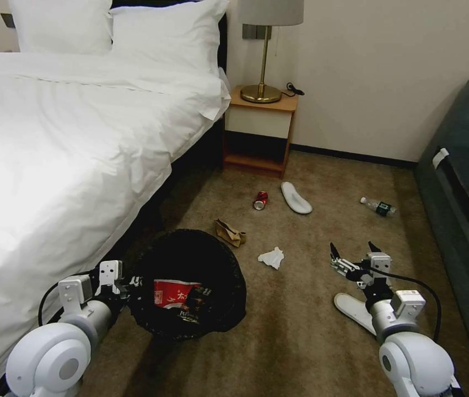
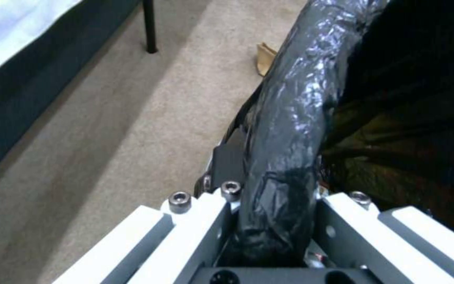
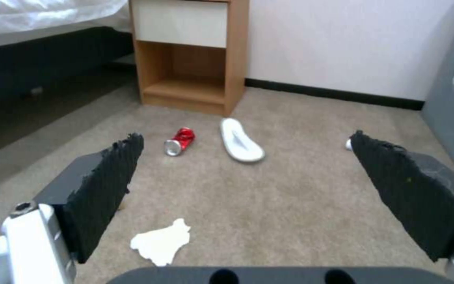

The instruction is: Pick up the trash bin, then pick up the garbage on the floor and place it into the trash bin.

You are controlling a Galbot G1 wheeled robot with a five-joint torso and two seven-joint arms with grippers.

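Observation:
The trash bin (image 1: 193,255), lined with a glossy black bag, hangs tilted beside the bed. My left gripper (image 1: 128,284) is shut on its rim (image 2: 290,118); the bag-wrapped edge runs between the fingers (image 2: 277,221). A red-white wrapper (image 1: 174,292) lies inside. On the carpet are a brown crumpled paper (image 1: 230,231), a white tissue (image 1: 271,257), a red can (image 1: 260,199), a white slipper (image 1: 296,197) and a clear bottle (image 1: 378,207). My right gripper (image 1: 352,253) hovers open above the floor, right of the tissue (image 3: 161,241). A second slipper (image 1: 352,310) lies under that arm.
The white bed (image 1: 69,143) fills the left side. A wooden nightstand (image 1: 259,132) with a lamp (image 1: 267,49) stands at the back wall. A dark sofa (image 1: 465,193) borders the right. Open carpet stretches between bin and sofa.

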